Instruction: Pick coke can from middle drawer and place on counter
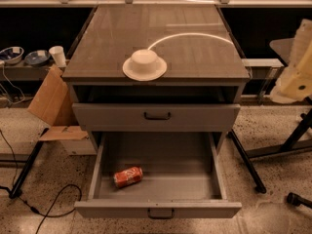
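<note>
**One can on its side, pick not yet started**

Coke can lies on its side in the front-left of the open middle drawer, apart from the walls. The gripper is at the upper right edge of the frame. Only a pale arm-like shape shows at the right edge, so I cannot tell the state of the jaws. Best approach, I'd say, is to come down from above, clear of the closed drawer front overhanging the back. Jaws should go across the can's round body, not its ends, since it may roll. Counter has bare room right of the white dish.
</note>
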`<state>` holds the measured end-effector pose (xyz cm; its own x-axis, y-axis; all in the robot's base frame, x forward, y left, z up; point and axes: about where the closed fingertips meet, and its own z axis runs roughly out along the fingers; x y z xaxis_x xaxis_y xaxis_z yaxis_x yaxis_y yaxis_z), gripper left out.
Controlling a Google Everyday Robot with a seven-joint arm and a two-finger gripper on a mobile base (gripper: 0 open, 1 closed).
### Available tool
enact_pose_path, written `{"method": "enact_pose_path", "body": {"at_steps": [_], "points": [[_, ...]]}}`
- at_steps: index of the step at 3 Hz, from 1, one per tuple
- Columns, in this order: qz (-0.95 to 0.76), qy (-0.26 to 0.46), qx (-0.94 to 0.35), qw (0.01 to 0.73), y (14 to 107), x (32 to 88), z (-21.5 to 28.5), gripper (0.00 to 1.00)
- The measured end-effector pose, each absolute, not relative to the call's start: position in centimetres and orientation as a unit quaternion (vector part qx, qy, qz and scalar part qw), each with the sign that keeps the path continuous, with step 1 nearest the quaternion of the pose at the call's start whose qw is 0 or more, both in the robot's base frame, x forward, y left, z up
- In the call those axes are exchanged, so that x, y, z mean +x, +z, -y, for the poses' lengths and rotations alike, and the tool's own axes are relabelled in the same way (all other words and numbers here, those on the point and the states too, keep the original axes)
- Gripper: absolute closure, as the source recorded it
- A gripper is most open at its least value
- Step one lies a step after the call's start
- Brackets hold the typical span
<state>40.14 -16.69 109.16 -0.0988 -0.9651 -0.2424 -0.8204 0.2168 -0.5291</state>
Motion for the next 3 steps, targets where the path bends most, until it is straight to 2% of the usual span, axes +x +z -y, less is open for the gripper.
{"method": "enact_pose_path", "body": {"at_steps": [3], "points": [[-0.73,-0.131,-0.612,0.276,109.16,40.15,16.69,0.0]]}}
